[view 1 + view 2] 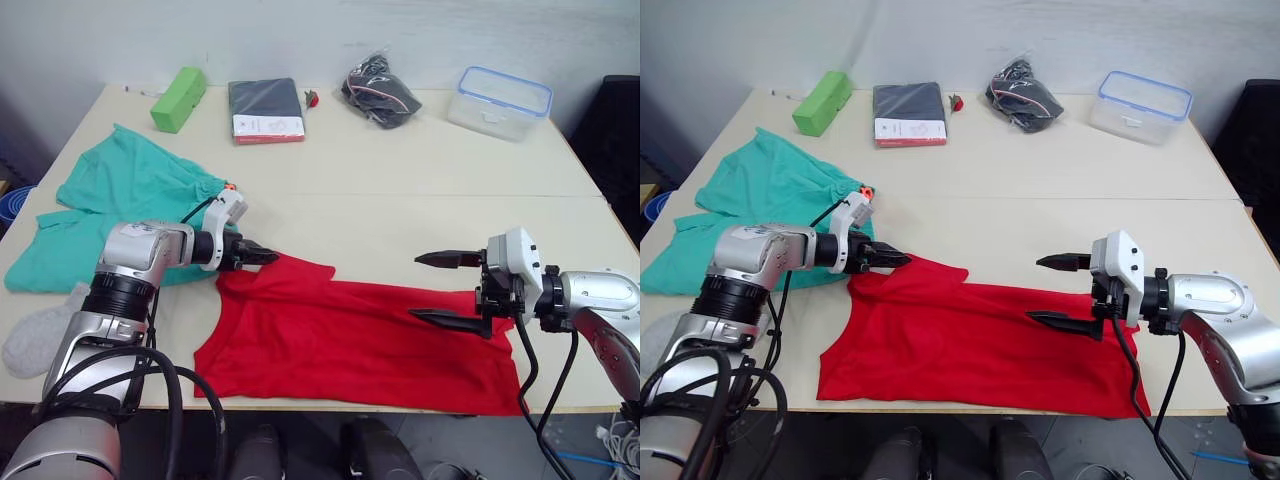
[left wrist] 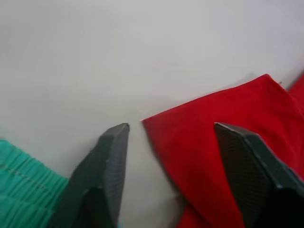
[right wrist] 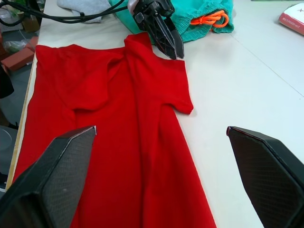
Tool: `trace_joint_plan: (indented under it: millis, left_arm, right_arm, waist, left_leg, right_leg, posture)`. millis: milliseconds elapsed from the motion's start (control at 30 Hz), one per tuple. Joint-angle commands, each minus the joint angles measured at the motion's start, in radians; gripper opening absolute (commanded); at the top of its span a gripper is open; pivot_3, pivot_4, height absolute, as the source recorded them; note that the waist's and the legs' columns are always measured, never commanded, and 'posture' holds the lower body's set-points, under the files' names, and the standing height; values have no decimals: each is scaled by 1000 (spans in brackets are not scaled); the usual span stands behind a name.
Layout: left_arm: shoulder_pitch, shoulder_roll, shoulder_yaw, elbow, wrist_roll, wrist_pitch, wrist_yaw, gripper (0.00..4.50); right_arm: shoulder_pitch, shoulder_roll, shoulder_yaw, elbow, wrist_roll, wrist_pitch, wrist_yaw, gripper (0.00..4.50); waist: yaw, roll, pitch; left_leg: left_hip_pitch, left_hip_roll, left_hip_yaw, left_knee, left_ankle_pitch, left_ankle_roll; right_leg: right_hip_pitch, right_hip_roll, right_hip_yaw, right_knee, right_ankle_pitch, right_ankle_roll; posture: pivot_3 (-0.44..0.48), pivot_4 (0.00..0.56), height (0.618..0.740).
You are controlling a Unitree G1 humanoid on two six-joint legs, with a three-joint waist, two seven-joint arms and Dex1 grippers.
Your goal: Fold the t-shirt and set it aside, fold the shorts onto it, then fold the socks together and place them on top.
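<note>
The soft red t-shirt (image 1: 370, 340) lies rumpled on the smooth worktop (image 1: 420, 170). The left tool (image 1: 268, 256), fingers apart, seems to straddle its shoulder corner. The right tool (image 1: 440, 289) gapes wide above the hem end.

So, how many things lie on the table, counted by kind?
Loose clothes: 3 (t-shirt, shorts, sock)
Packaged items: 2 (dark garment pack, bag)
Boxes: 2 (green box, clear tub)
Small red thing: 1
Total: 8

Soft, even light falls from above me, with faint shadows and no glare. My left wrist view is blurred close up.
</note>
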Motion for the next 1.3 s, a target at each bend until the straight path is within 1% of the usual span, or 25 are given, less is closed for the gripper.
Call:
trace_joint_plan:
  millis: [33, 200, 233, 433, 567, 667, 800, 933, 1000, 1067, 1233, 1300]
  left_arm:
    - [25, -22, -47, 20, 22, 23, -42, 1679]
    - [36, -36, -26, 13, 28, 13, -69, 150]
    - [37, -39, -16, 11, 26, 8, -73, 69]
    - [32, -37, 64, -29, -8, -44, -117, 69]
    - [39, -7, 115, -117, -63, -67, -184, 69]
    - [88, 68, 130, -271, -124, -109, -321, 69]
    - [165, 161, 82, -389, -106, -189, -418, 69]
    - [314, 303, 51, -552, -125, -262, -577, 69]
    - [383, 358, 39, -608, -115, -309, -626, 69]
    - [429, 382, 36, -635, -98, -356, -640, 69]
    - [483, 383, 24, -636, -34, -456, -615, 69]
    - [488, 382, 22, -625, -22, -467, -609, 69]
  right_arm:
    - [18, 11, -41, -38, -7, -9, -9, 4500]
    - [29, 18, -45, -41, -32, -20, -6, 4500]
    - [28, 18, -45, -38, -38, -21, -5, 4500]
    - [36, 18, -33, -19, -75, -46, 18, 4500]
    - [34, 23, -23, -3, -99, -64, 31, 4500]
    - [32, 34, -16, 9, -113, -72, 34, 4500]
    - [37, 46, -6, 17, -134, -85, 35, 4500]
    - [58, 61, 4, 30, -167, -109, 38, 4500]
    - [77, 55, 11, 42, -195, -140, 56, 4500]
    - [97, 43, 20, 58, -229, -184, 82, 4500]
    - [103, 48, 21, 86, -252, -208, 104, 4500]
    - [100, 50, 22, 87, -252, -203, 104, 4500]
  waist:
    - [1, 0, 0]
    - [2, 0, 0]
    - [2, 0, 0]
    - [2, 0, 0]
    - [-1, 0, 0]
    - [-7, 0, 0]
    - [-13, 0, 0]
    - [-21, 0, 0]
    - [-23, 0, 0]
    - [-23, 0, 0]
    - [-22, 0, 0]
    - [-22, 0, 0]
  left_leg:
    - [0, 0, 0, 0, 0, 0]
    - [0, 0, 0, 0, 0, 0]
    - [0, 0, 0, 0, 0, 0]
    - [-1, 0, 0, 0, 0, 0]
    - [-2, 0, 0, 0, 0, 0]
    - [-3, 1, 0, 0, 0, 0]
    - [-2, 1, 0, 0, 0, -1]
    - [-2, 1, 0, -1, 0, -1]
    - [-2, 1, 0, -1, 0, -1]
    - [-2, 1, 0, -2, 0, -1]
    - [-1, 0, 0, -1, -1, 1]
    - [-1, 0, 0, -2, -1, 1]
  right_leg:
    - [0, 0, 0, 0, 0, 0]
    - [0, 0, 0, 0, 0, 0]
    - [0, 0, 0, 0, 0, 0]
    - [0, 0, 0, -1, 0, 0]
    - [-2, 0, 0, 0, 0, 0]
    - [-3, 1, 0, 1, 0, 0]
    - [-3, 1, 0, 1, 0, 0]
    - [-3, 1, 1, 0, 0, 0]
    - [-3, 1, 1, 0, 0, 0]
    - [-2, 1, 1, -1, 0, 0]
    - [1, 1, 1, -4, 0, 0]
    - [1, 1, 1, -4, 0, 0]
  posture:
    - [0, 150, 740]
    - [0, 150, 740]
    - [0, 150, 740]
    - [0, 150, 740]
    - [0, 150, 740]
    - [0, 150, 740]
    - [0, 150, 740]
    - [0, 150, 740]
    - [0, 150, 740]
    - [0, 150, 740]
    - [0, 150, 740]
    - [0, 150, 740]
